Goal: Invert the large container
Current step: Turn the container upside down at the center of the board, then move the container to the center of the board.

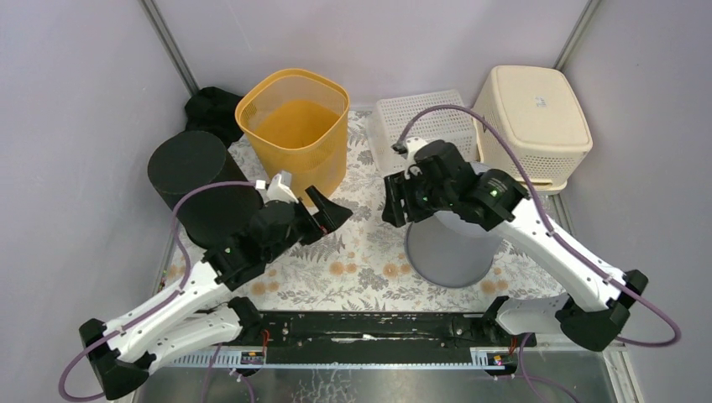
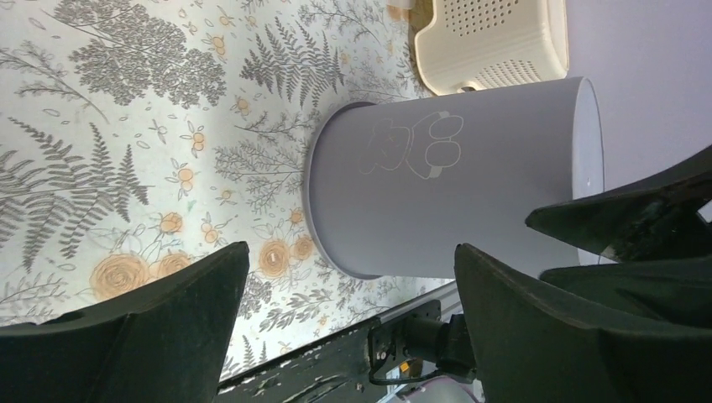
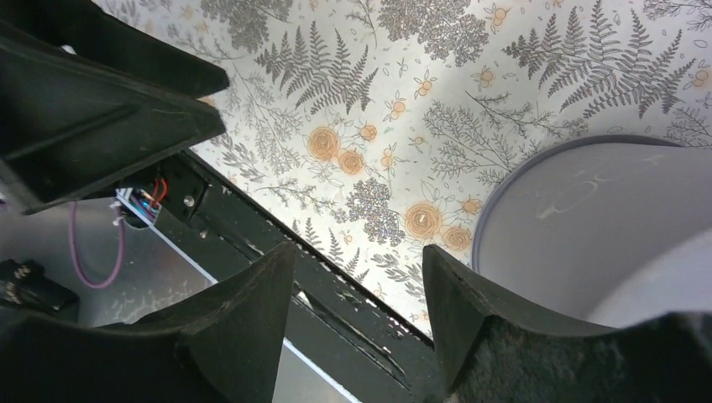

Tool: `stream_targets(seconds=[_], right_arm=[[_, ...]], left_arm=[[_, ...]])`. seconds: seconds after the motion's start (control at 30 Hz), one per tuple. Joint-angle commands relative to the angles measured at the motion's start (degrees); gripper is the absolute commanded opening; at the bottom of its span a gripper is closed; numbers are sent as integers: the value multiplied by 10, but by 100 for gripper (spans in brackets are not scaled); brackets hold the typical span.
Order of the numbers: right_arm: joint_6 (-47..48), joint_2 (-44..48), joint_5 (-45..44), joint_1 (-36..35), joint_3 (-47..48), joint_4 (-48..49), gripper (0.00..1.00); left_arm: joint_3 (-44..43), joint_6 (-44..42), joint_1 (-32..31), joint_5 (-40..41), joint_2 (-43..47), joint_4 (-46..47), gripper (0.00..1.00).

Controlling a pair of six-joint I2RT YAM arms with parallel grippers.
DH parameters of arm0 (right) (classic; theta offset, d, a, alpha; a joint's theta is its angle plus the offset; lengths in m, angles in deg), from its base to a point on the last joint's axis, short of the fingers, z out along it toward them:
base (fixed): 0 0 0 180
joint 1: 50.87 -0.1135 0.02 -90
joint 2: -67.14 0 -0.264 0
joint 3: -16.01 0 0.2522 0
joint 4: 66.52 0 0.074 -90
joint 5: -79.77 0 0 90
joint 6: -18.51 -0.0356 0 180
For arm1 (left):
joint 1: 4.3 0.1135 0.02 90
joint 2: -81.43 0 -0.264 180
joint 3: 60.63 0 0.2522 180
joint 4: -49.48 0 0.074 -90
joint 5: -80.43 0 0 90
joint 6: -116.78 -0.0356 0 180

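The grey container (image 2: 437,193) stood on the floral mat (image 1: 369,252), right of centre, under the right arm's wrist. Its wide lipped end was down, probably the mouth, though the view didn't settle that. The left gripper (image 2: 351,252) was spread wide and the right gripper (image 3: 359,252) was parted, both holding nothing. The container looked like light, thin, stiff plastic with smooth, tapering walls that could slip. Pinching the lip, or pressing it from opposite sides, seemed the best hold.
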Motion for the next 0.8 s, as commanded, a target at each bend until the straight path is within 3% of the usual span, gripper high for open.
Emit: stream_targets(seconds=[0.0,0.2,0.4,0.77], right_arm=[[-3,-10,-52,-26,-18,18,64],[-18,-17,-66,-31,-120,47,64],[-40,-43,-71,-45,-182,93,63],[-44,-110,-212,-35,-234,83,65]], left_arm=[[-22,-23,-10,46,39,-67,100],[-14,-12,-15,87,103,-109,100],[-14,-15,-16,94,101,-108,100],[-10,-17,-15,85,91,-93,100]])
